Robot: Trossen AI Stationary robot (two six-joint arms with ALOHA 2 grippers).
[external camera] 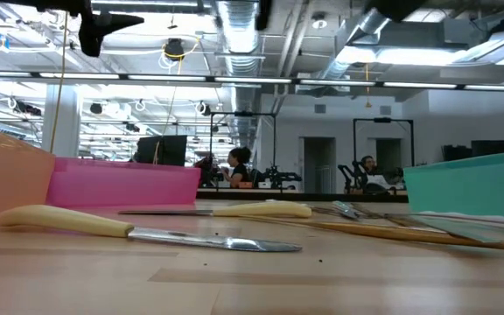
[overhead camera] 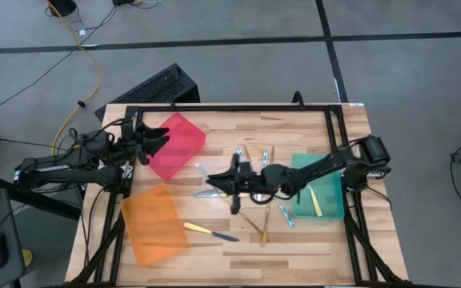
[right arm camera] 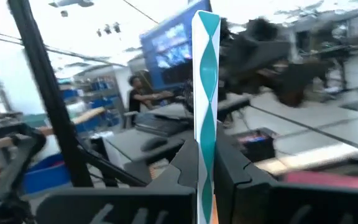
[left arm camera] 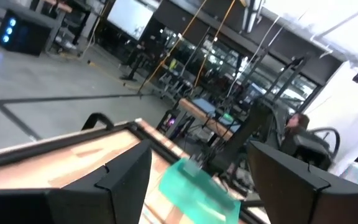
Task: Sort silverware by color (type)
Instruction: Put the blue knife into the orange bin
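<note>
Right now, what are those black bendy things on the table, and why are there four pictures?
They are two robot arms with pinching fingers. One picture looks down from above, one peeks level across the wooden table, and two come from little cameras on the arms' wrists. On the table lie three plastic bins: a pink bin, an orange bin and a green bin. Scattered between them lie gold, shiny blue and yellow-handled cutlery, like this yellow-handled knife. The right gripper, over the middle, pinches a twisted shiny blue piece. The left gripper waits open by the pink bin, holding nothing.

Bright, even overhead light, soft shadows; both wrist views motion-blurred.
</note>
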